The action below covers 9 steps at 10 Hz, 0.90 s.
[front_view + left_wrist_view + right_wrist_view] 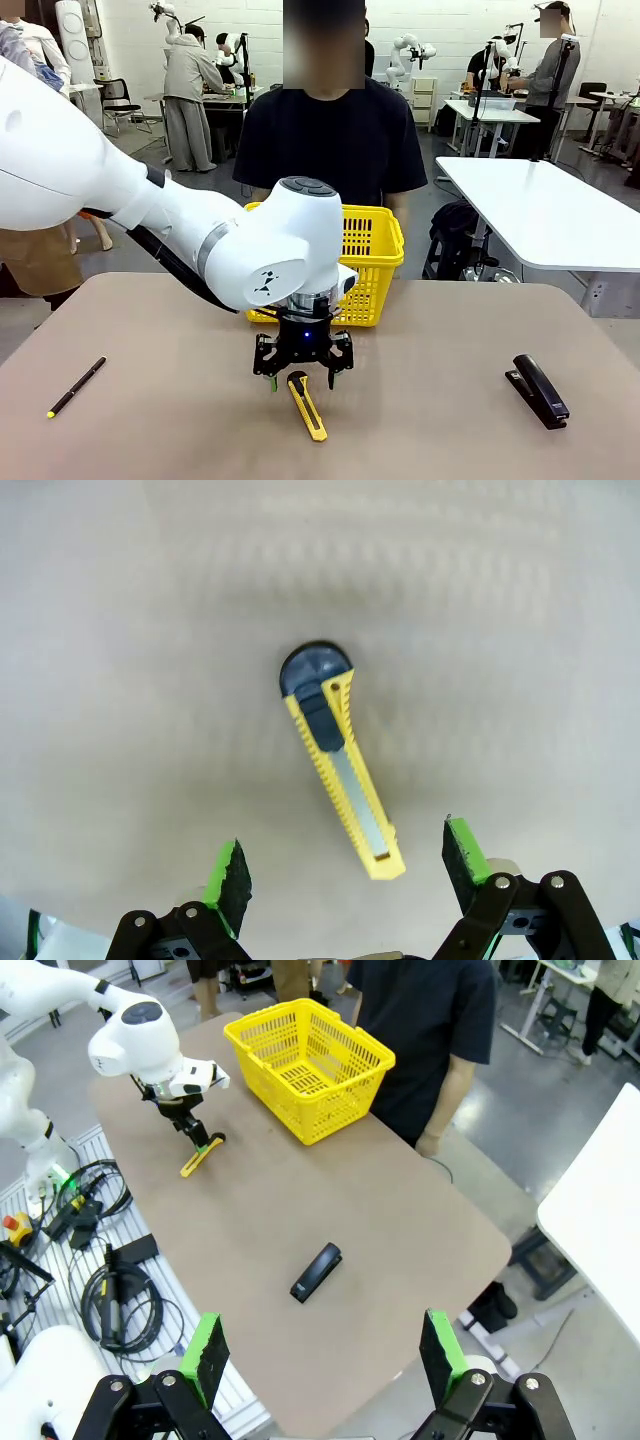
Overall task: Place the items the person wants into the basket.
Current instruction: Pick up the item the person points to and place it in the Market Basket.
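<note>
The left claw (303, 378) hung open over the yellow-and-black plastic utility knife (307, 405), which lay flat on the tan counter (180, 400) just in front of the yellow slotted plastic basket (372, 250). Pickup seemed underway; next, it needed to descend and close across the knife's narrow body.

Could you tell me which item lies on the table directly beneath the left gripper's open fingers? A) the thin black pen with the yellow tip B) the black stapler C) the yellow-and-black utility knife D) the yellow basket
C: the left gripper hangs open right above the utility knife, which lies flat on the table between the two green pads in the left wrist view, untouched by either.
</note>
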Each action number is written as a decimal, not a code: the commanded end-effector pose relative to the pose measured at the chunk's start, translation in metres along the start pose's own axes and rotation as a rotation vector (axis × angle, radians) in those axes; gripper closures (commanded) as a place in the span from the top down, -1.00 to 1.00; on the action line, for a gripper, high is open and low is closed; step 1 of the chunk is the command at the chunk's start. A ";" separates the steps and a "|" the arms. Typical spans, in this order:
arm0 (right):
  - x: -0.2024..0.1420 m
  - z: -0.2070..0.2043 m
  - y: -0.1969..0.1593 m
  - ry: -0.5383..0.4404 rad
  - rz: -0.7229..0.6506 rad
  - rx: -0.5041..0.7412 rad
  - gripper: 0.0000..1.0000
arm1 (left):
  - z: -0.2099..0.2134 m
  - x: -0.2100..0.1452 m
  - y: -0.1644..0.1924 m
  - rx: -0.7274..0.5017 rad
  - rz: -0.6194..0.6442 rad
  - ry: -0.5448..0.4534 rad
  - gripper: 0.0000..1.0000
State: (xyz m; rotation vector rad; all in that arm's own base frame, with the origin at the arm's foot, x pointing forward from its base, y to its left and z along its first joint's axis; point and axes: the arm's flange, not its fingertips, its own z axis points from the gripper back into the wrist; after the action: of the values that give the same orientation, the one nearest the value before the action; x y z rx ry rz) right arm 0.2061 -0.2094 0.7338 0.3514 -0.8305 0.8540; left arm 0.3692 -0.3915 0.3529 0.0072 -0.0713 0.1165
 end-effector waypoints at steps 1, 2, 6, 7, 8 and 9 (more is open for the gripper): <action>0.001 0.000 0.000 -0.011 0.001 0.013 1.00 | -0.018 -0.001 -0.006 -0.035 0.059 -0.024 1.00; 0.001 0.000 0.000 -0.011 0.001 0.013 1.00 | -0.025 0.001 -0.009 -0.027 0.067 -0.009 1.00; 0.001 0.000 0.000 -0.011 0.001 0.013 1.00 | -0.042 0.006 -0.016 -0.015 0.074 0.023 1.00; 0.001 0.000 0.000 -0.011 0.001 0.013 1.00 | -0.043 0.006 -0.017 -0.018 0.074 0.028 1.00; 0.001 0.000 0.000 -0.011 0.001 0.013 1.00 | -0.044 0.006 -0.018 -0.025 0.078 0.031 1.00; 0.001 0.000 0.000 -0.011 0.001 0.013 1.00 | -0.047 0.006 -0.018 -0.036 0.091 0.037 1.00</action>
State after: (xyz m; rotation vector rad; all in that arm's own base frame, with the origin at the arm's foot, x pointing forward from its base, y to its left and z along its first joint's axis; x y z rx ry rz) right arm 0.2061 -0.2094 0.7338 0.3514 -0.8304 0.8540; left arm 0.3805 -0.3998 0.3112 -0.0066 -0.0186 0.1470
